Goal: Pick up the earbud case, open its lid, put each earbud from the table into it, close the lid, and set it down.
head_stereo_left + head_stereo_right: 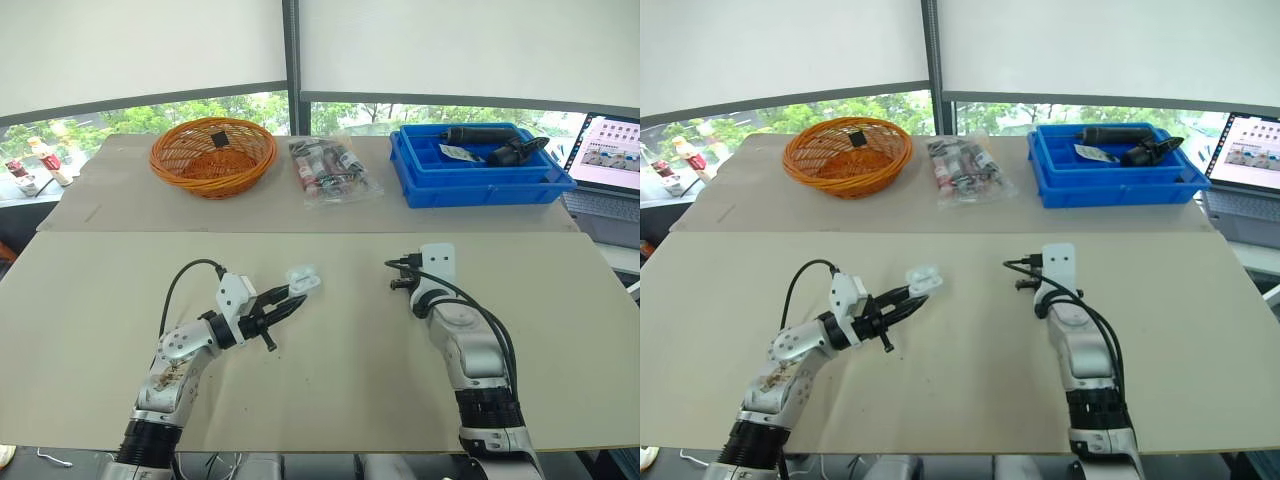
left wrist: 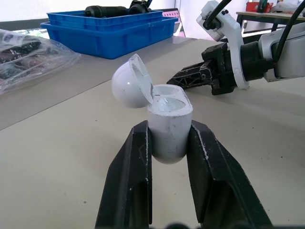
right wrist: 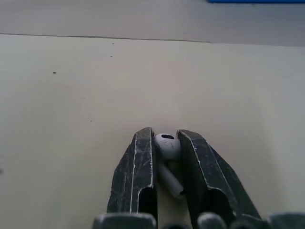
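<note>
The left gripper (image 2: 169, 130) is closed on the white earbud case (image 2: 169, 112). One black finger presses each side of its round bottom. The case stands upright in the grip, and its lid (image 2: 129, 83) is open, tipped back on its hinge. The case is held up off the table (image 1: 330, 400), near the middle and a bit to the left.

The right gripper (image 3: 165, 135) is closed too, on a small white earbud (image 3: 167, 144). The round head sits between the fingertips and the stem points back toward the wrist. This gripper is low over the table, to the right of the case and apart from it, with its tips pointing toward the back of the table.

Further back on a second table there are three things in a row: an orange basket (image 1: 213, 155) on the left, a clear bag (image 1: 332, 172) of small things in the middle, and a blue tray (image 1: 480, 182) with dark tools on the right. A laptop (image 1: 612, 150) sits at the far right edge.
</note>
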Robot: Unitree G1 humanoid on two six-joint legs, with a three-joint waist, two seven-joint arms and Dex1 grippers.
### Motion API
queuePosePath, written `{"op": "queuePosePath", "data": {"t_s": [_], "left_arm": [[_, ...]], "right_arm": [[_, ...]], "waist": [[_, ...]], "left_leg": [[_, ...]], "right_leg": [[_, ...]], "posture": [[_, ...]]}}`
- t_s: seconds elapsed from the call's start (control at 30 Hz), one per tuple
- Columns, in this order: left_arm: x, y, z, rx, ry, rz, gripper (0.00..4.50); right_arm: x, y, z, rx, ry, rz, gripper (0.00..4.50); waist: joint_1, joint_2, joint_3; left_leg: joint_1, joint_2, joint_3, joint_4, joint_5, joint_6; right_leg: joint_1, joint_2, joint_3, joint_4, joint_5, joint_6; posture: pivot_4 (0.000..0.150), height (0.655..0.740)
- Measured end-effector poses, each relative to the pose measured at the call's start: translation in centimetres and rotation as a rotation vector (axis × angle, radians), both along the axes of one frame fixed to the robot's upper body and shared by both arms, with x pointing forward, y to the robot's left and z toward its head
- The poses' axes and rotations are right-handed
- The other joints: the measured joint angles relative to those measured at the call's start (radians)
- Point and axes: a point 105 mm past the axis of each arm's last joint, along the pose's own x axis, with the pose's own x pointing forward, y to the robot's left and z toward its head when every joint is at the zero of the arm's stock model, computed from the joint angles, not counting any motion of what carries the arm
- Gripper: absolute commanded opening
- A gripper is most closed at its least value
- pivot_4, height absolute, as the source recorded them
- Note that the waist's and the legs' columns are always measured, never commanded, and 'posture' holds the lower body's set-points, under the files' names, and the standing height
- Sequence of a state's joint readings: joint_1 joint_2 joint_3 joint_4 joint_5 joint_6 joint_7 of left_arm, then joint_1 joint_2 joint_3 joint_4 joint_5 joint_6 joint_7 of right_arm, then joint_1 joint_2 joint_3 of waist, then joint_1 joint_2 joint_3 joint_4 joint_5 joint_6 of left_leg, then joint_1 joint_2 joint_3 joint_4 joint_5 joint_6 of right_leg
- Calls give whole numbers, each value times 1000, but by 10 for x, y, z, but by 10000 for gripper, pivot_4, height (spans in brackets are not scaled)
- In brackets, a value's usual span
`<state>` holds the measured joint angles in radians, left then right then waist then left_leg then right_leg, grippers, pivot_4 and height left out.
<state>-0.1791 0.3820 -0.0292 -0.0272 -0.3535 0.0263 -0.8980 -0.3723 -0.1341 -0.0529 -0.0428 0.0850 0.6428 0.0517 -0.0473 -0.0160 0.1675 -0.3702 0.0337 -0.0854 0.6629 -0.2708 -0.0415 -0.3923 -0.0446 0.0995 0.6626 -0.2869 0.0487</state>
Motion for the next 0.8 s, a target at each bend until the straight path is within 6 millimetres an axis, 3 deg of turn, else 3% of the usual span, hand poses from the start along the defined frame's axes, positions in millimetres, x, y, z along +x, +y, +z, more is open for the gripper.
{"op": "queuePosePath", "data": {"t_s": [0.2,0.33,0.57,0.7,0.8], "left_arm": [[-4,0,-6,7,17,-1,5126],[-11,2,-6,22,13,-4,5126],[-30,2,-7,45,30,-18,5126],[-36,3,-7,52,51,-25,5126],[-41,4,-9,52,69,-29,5126]], "right_arm": [[-25,19,1,-24,47,233,3419],[-67,24,-2,-157,112,582,3419],[-132,-14,-2,-457,215,1093,3418],[-147,-46,-2,-581,288,1248,3418],[-151,-57,-5,-623,305,1315,3418]], "waist": [[0,0,0],[5,1,1],[1,-1,2],[3,-2,2],[3,-2,2]], "left_leg": [[0,0,0,0,0,0],[-2,0,0,0,0,0],[1,0,0,0,0,0],[1,0,1,0,0,0],[1,0,1,0,0,0]], "right_leg": [[0,0,0,-1,0,0],[1,-1,-1,-5,0,0],[4,0,-1,-6,0,1],[4,-1,0,-7,0,1],[4,-1,0,-7,0,1]], "posture": [[1500,7282],[1500,7282],[1500,7282],[1500,7282],[1500,7282]]}}
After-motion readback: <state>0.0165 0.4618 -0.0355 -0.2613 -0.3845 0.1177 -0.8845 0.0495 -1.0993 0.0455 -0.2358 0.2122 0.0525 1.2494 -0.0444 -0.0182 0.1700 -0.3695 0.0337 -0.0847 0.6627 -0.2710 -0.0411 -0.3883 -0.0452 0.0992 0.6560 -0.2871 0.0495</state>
